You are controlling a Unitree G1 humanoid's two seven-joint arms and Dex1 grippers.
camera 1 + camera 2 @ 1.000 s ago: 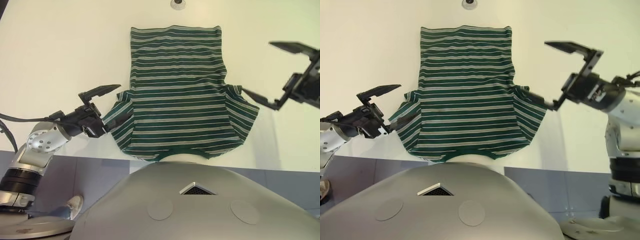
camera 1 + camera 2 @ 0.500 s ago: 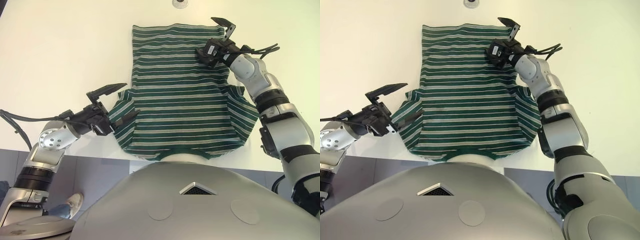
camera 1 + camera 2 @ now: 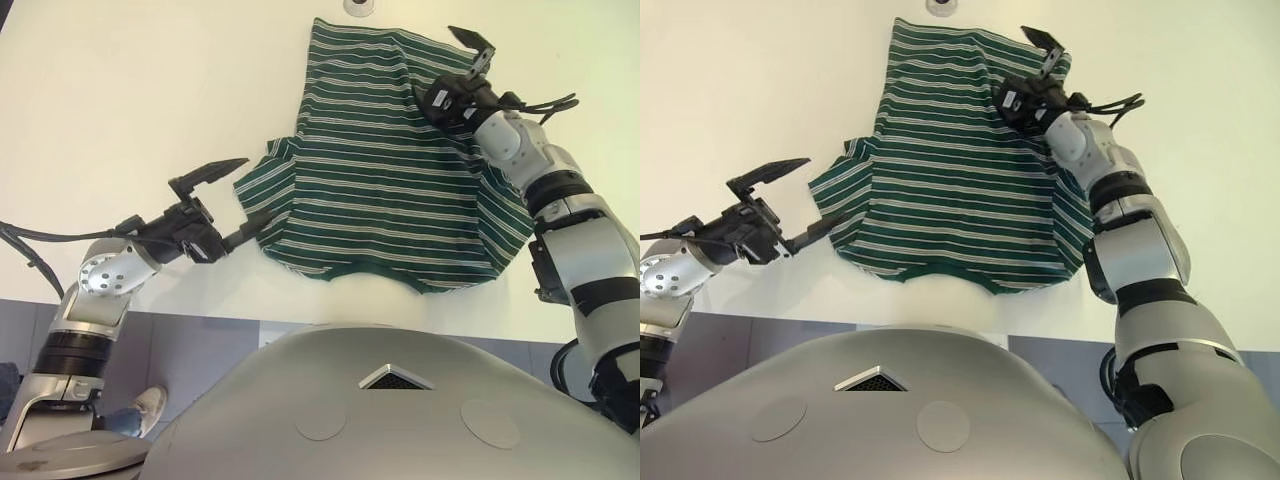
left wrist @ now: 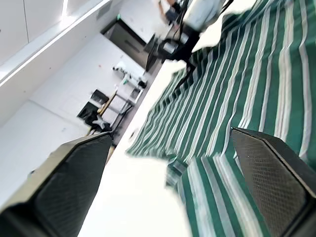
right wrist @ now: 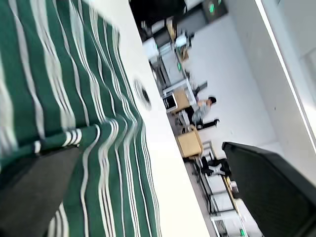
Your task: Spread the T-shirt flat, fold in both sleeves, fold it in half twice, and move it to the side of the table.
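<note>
Pressing T-shirt [image 3: 380,180], right gripper [image 3: 438,65]; left gripper [image 3: 252,190] maybe touching sleeve [image 3: 268,182].

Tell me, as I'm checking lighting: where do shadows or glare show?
Left eye view: table evenly lit, faint shadow under the T-shirt hem. Left wrist view: table washes out white. Right wrist view: bright ceiling strip.

Bench: smooth cream-white bench top [image 3: 120,90] | lying on it: dark green white-striped T-shirt [image 3: 380,190], rumpled, skewed, hem farthest | round metal-rimmed port [image 3: 357,5] just beside hem
</note>
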